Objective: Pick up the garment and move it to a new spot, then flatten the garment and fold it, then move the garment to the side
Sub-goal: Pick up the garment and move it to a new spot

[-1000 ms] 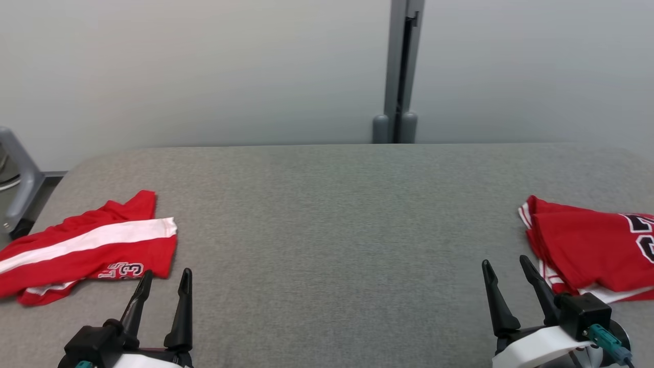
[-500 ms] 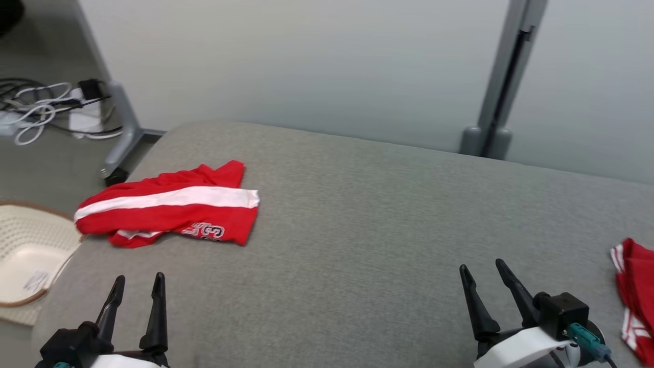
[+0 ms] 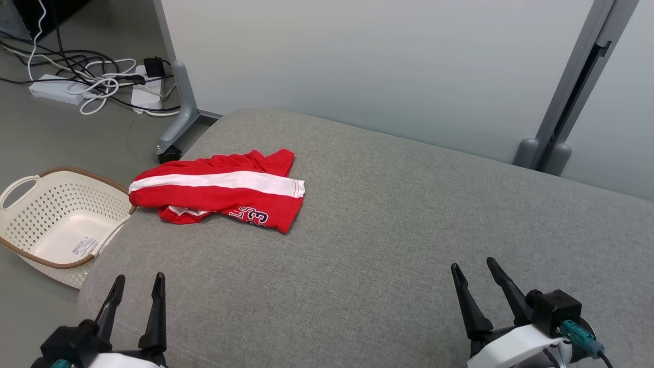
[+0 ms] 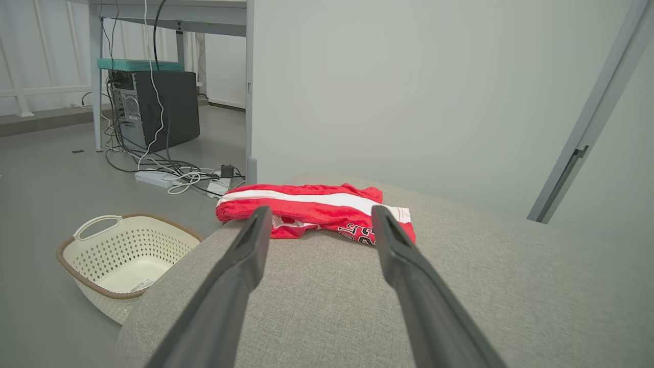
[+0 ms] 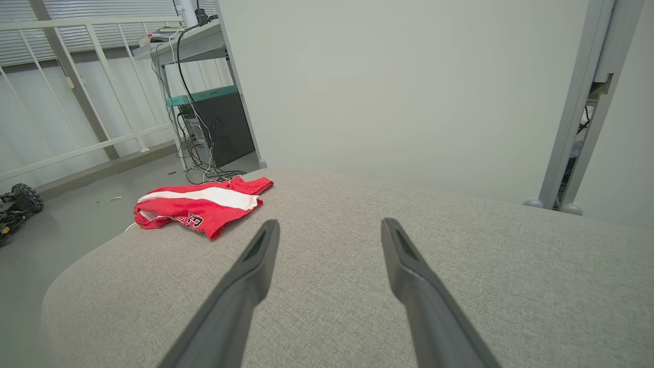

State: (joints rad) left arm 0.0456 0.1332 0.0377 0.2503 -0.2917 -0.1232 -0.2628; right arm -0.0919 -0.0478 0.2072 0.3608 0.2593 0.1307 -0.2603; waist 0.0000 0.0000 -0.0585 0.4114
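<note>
Both tools stand apart and empty: left gripper [image 3: 140, 278] nearer the crumpled garment [image 3: 219, 191], right gripper [image 3: 472, 263] well apart. Garment lies untouched by the cushion [image 3: 383, 230] corner, presumably awaiting pickup.

Garment [image 3: 219, 191], 10 o'clock on tabletop [image 3: 383, 230]: lettering partly under a fold, not legible. Basket [image 3: 48, 204], 9 o'clock: near side behind tabletop corner, label too small to read. Left gripper [image 3: 140, 277], right gripper [image 3: 472, 262]: bodies cut by bottom edge.
</note>
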